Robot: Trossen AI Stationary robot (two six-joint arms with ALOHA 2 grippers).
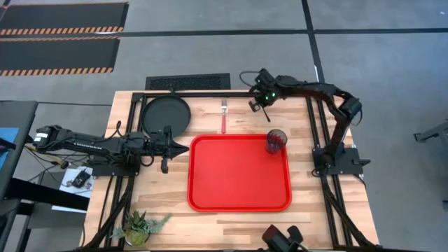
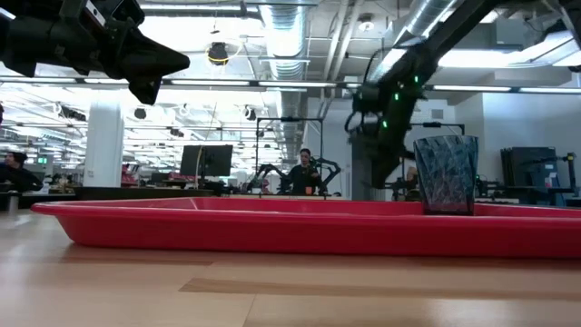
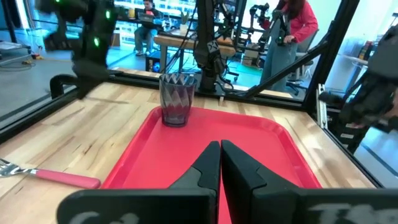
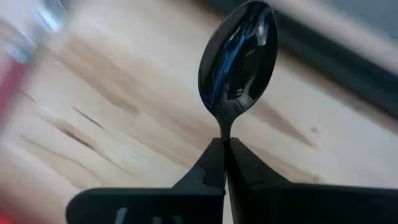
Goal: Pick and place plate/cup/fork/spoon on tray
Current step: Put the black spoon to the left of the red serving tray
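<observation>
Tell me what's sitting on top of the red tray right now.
Only the cup stands on the tray, in its far right corner. Nothing else shows there; the patch beneath the cup is covered.

spoon (image 4: 237, 59) handle hidden betw right gripper (image 4: 225, 149) fingers; fork (image 4: 28, 37) beside spoon blurred, cut by edge. in high view spoon too small to tell.

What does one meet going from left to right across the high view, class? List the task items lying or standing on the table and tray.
Plate → fork → tray → cup, which stands in the tray's far right corner.
</observation>
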